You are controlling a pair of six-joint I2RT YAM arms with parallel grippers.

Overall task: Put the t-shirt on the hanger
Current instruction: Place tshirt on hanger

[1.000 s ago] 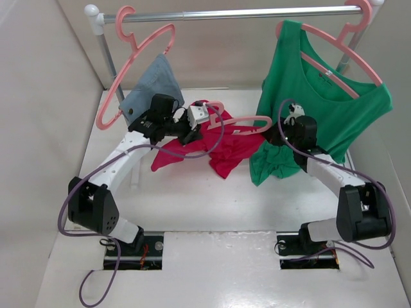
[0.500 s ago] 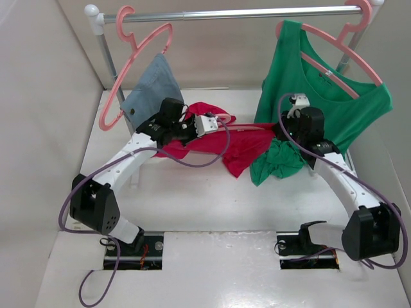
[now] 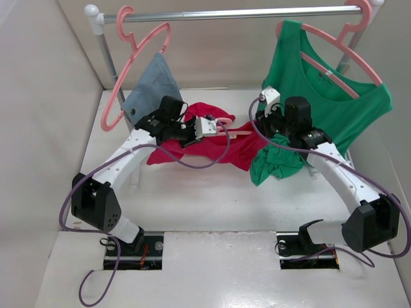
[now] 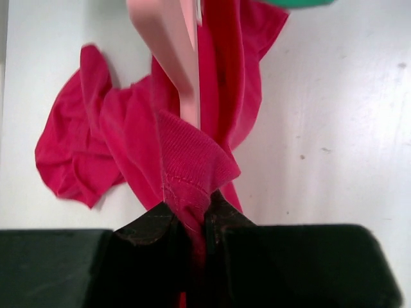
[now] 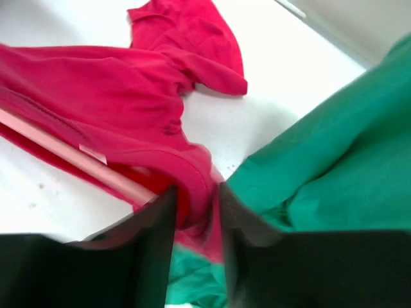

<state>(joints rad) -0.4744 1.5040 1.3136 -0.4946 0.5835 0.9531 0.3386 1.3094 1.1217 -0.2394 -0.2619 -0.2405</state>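
The crimson t-shirt (image 3: 212, 146) hangs stretched between my two grippers above the table, its lower folds trailing down. The pink hanger (image 3: 237, 132) lies along it as a pale bar, partly wrapped in the cloth. My left gripper (image 3: 210, 127) is shut on the t-shirt's ribbed collar (image 4: 189, 160), with a hanger arm (image 4: 170, 58) running away just past it. My right gripper (image 5: 196, 215) is partly open around the other hanger arm (image 5: 96, 163) with red cloth (image 5: 115, 83) over it. The hanger's hook is hidden.
A green tank top (image 3: 321, 96) on its own pink hanger hangs from the rail (image 3: 225, 13) at the right, its hem bunched on the table (image 3: 276, 163) beside my right gripper. A blue-grey garment (image 3: 151, 86) hangs at the left. Walls close in both sides.
My right gripper has moved left and back, lifting its end of the hanger. The t-shirt is still stretched between the grippers. The left gripper has barely moved.
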